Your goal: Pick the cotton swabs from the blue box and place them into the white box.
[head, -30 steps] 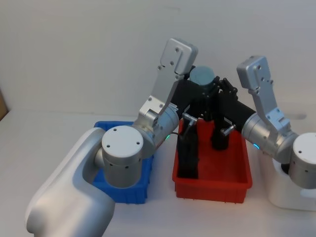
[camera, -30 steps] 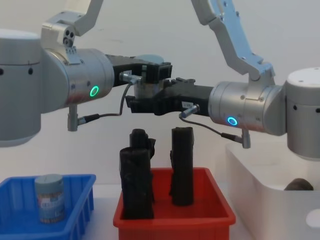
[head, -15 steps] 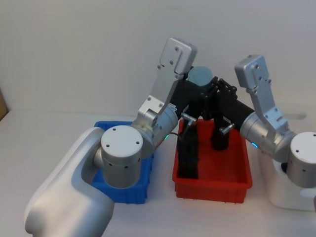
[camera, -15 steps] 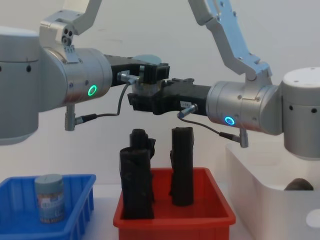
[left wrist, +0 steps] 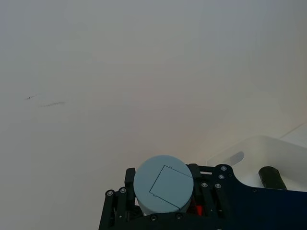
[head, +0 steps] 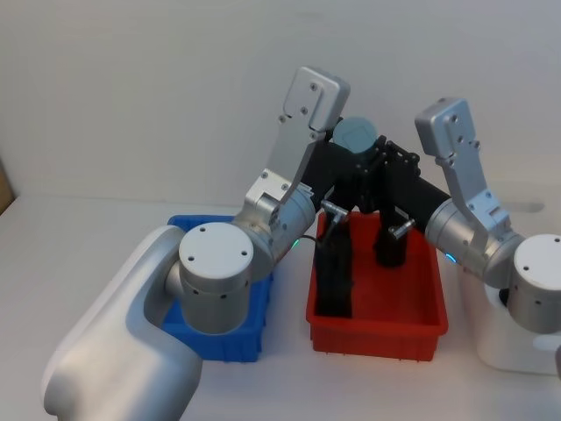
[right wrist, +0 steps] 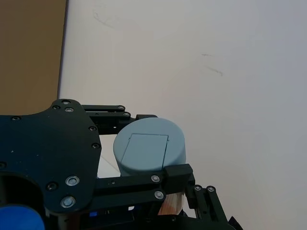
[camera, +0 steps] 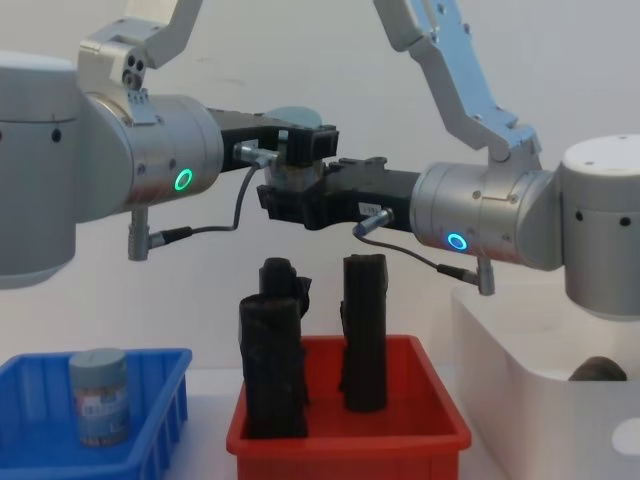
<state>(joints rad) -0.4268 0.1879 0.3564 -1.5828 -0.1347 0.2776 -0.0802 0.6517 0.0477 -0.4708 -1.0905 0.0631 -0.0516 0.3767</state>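
Note:
A cotton swabs jar (camera: 298, 117) with a pale grey-blue lid hangs in the air above the red bin. My left gripper (camera: 300, 150) is shut on it, reaching in from the left. From the right, my right gripper (camera: 285, 195) meets it, closed, with a finger on either side of the same jar (right wrist: 148, 146). Its lid (left wrist: 163, 187) shows flat between black linkages. Another jar of cotton swabs (camera: 100, 395) stands upright in the blue box (camera: 160, 400) at lower left. At the far right sits the white box (camera: 520, 350).
Directly under the two grippers, the red bin (camera: 350, 432) holds three tall black rolls (camera: 272, 350) standing upright. A dark object (camera: 598, 368) lies inside the white box. My left arm's large elbow (head: 215, 272) hangs over the blue box (head: 250, 338).
My right arm has crept slightly to the left, bringing its gripper closer around the held jar. The left gripper and jar have barely moved.

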